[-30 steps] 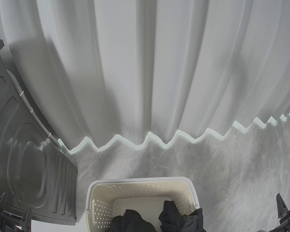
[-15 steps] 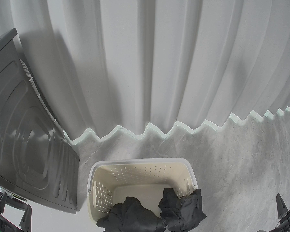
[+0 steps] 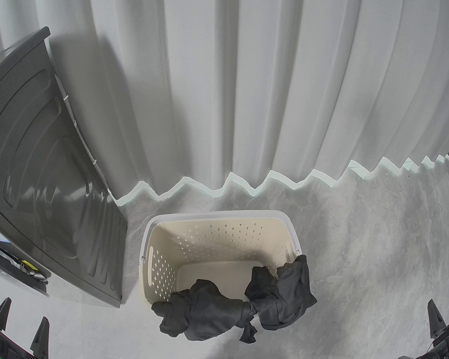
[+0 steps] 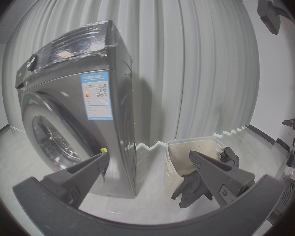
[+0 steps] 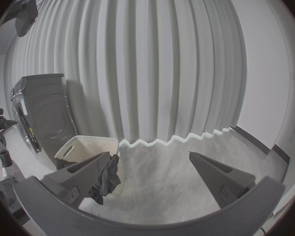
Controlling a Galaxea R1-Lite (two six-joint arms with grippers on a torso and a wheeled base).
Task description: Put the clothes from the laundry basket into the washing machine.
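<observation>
A cream laundry basket (image 3: 219, 216) stands on the floor in the head view. Dark clothes hang over its near rim in two bundles (image 3: 204, 315) (image 3: 282, 295). The grey washing machine (image 3: 45, 175) stands to its left. In the left wrist view the machine (image 4: 98, 131) shows its round front door (image 4: 52, 138), which looks ajar, with the basket (image 4: 190, 148) and clothes (image 4: 190, 190) beside it. My left gripper (image 3: 24, 311) (image 4: 149, 167) is open and empty, low at the near left. My right gripper (image 3: 445, 295) (image 5: 149, 167) is open and empty at the near right, with the basket (image 5: 85, 146) off to its side.
A white pleated curtain (image 3: 264, 90) hangs behind the basket down to the grey marbled floor (image 3: 374, 235). Bare floor stretches to the right of the basket. A dark skirting (image 5: 259, 141) runs along the wall at the far right.
The whole head picture has shifted: basket and washing machine now sit higher and show more fully, so the camera has moved. Both grippers keep their places, open.
</observation>
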